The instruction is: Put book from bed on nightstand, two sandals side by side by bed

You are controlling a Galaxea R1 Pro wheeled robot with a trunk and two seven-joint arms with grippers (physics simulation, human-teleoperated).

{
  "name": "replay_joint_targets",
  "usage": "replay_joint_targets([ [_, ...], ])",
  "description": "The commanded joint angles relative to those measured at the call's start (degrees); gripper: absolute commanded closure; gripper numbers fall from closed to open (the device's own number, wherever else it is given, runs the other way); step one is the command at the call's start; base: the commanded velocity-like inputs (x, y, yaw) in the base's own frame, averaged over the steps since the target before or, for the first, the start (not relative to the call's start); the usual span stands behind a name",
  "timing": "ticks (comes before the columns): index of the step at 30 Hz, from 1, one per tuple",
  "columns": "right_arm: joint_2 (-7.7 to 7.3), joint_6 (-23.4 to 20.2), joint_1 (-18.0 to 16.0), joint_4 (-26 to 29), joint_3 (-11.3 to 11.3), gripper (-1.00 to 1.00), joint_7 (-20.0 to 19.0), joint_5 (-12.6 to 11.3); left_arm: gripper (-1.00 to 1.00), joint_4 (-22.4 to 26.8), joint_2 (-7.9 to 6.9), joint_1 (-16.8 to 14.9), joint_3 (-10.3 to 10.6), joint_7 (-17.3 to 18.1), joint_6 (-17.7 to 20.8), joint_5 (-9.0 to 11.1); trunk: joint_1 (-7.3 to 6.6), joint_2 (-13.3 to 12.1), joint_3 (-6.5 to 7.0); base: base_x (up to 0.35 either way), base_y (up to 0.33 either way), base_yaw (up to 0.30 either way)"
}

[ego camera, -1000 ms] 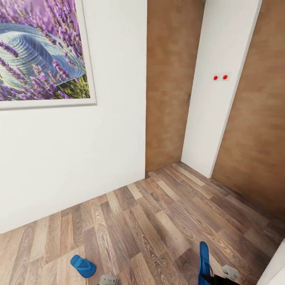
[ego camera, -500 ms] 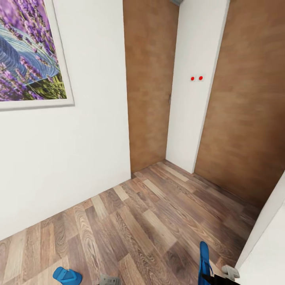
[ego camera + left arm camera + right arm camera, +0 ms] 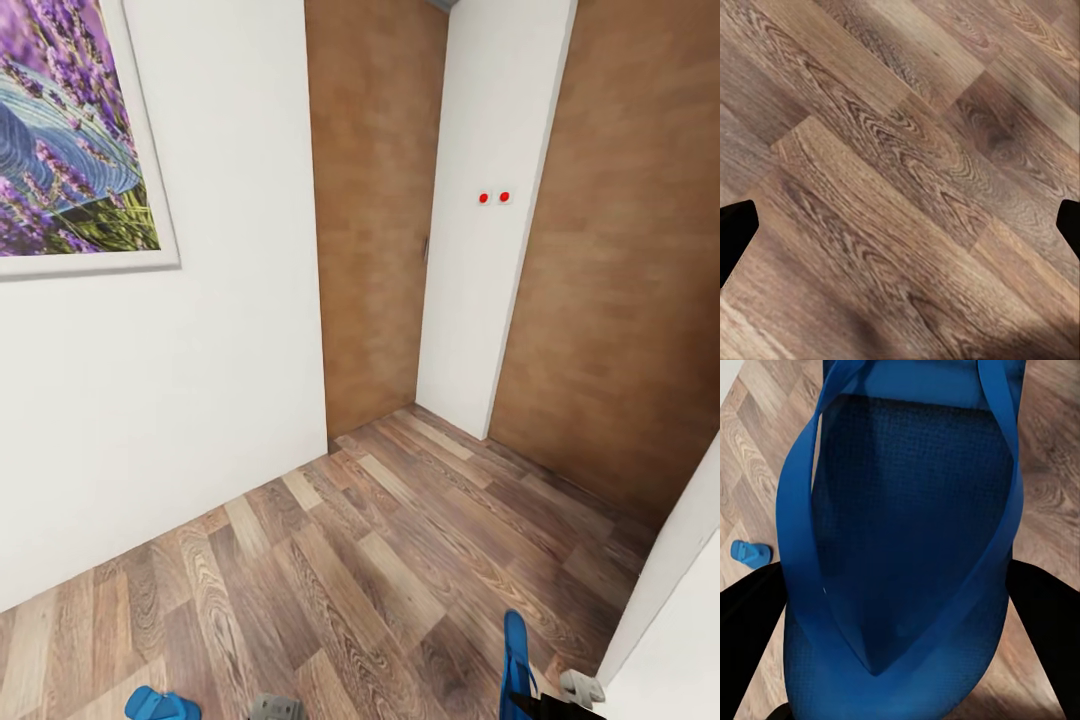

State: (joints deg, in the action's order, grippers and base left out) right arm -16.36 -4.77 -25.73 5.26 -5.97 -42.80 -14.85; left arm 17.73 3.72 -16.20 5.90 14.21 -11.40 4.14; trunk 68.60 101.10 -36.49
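right wrist view has the right gripper (image 3: 900, 660) with fingers clamped on 1 sandal (image 3: 900, 532), thin, light and bendy, best pinched across the sole. second sandal (image 3: 160, 705) lies on the floor (image 3: 380, 560) at 7 o'clock in the head view. left gripper (image 3: 900, 225) fingers spread, empty.

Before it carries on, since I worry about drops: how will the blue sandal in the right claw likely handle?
The held sandal looks thin and flat, so probably light. Its narrow straps loop loosely, so they may flex. The right claw grips it edge-on; a thin sole could bend or swing, though it looks unlikely to break if dropped.
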Motion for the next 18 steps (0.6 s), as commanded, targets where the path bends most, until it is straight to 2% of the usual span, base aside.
replay_joint_targets([
  [1, 0.01, -0.5, -0.02, 0.01, -0.44, 1.0, -0.24, -0.08, -1.0, -0.06, -0.03, -0.05, 0.34, 0.01, -0.2, 0.43, 0.01, 0.02, -0.06, 0.082, 0.0, 0.0],
  [7, 0.01, -0.5, -0.02, 0.01, -0.44, 1.0, -0.25, -0.07, -1.0, -0.06, -0.03, -0.06, 0.34, -0.05, -0.12, 0.43, 0.01, 0.02, -0.06, 0.094, 0.0, 0.0],
  [18, 0.01, -0.5, -0.02, 0.01, -0.44, 1.0, -0.26, -0.05, -1.0, -0.06, -0.03, -0.06, 0.34, -0.06, -0.11, 0.43, 0.01, 0.02, -0.06, 0.307, 0.0, 0.0],
])
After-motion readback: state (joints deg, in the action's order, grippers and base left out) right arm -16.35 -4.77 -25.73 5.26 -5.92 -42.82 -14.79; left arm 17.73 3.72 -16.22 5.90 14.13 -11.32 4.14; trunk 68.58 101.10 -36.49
